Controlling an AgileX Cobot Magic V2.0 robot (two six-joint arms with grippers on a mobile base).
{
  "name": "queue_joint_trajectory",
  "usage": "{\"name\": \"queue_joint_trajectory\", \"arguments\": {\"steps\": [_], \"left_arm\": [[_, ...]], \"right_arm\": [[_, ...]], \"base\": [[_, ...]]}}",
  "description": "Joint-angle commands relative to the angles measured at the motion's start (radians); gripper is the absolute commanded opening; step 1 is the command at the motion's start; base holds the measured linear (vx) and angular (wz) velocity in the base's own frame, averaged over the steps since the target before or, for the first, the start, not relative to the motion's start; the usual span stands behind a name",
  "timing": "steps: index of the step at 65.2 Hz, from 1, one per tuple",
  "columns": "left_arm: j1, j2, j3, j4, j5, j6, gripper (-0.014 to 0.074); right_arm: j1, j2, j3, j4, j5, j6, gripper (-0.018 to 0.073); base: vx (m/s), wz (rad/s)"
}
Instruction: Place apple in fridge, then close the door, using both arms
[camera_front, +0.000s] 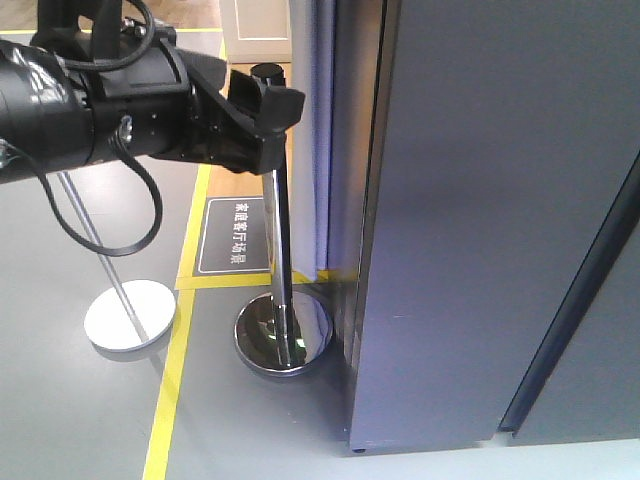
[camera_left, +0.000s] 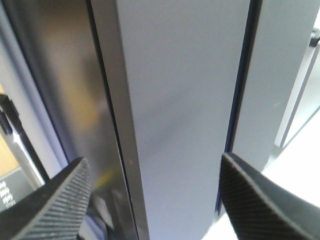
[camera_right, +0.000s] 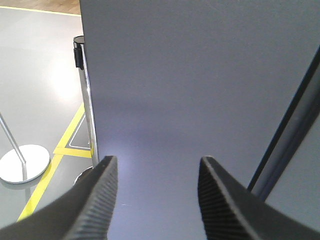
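The apple is out of view in every frame. The fridge (camera_front: 352, 150) stands at the right, dark grey, and I see none of its white inside. Its door (camera_front: 470, 230) lies flat against the body with only a thin dark seam (camera_left: 107, 100) at its edge. The other plain grey door (camera_front: 600, 350) stands beyond a dark gap. My left gripper (camera_front: 272, 100) hangs open just left of the fridge's corner; in its wrist view the left gripper (camera_left: 154, 160) faces the door (camera_left: 185, 100) with nothing between its fingers. My right gripper (camera_right: 158, 160) is open and empty, close to the door's face (camera_right: 200, 75).
A chrome barrier post (camera_front: 283, 250) with a round base (camera_front: 283, 335) stands right beside the fridge's left corner. A second post with a white base (camera_front: 130, 315) is further left. Yellow tape lines (camera_front: 180, 350) and a floor sign (camera_front: 235, 235) mark the grey floor.
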Motion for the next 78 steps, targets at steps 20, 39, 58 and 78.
{"name": "queue_joint_trajectory", "arguments": {"steps": [20,39,58,78], "left_arm": [[0.001,-0.026,-0.025,-0.002,-0.089,-0.006,-0.0008],[0.098,-0.217,0.088,0.074,-0.094,-0.061,-0.0007],[0.259,-0.601,0.564,0.154,-0.232,-0.165,-0.0007],[0.309,-0.874,0.801,0.163,-0.229,-0.165,-0.0007]], "right_arm": [[-0.001,-0.007,-0.027,0.032,-0.073,0.002,-0.0014],[-0.001,-0.110,-0.027,0.012,-0.060,0.001,-0.0008],[0.000,-0.280,0.224,0.013,-0.119,0.026,-0.0008],[0.029,-0.368,0.445,0.003,-0.187,0.020,-0.0008]], "base": [[0.00,0.00],[0.00,0.00],[0.00,0.00],[0.00,0.00]]}}
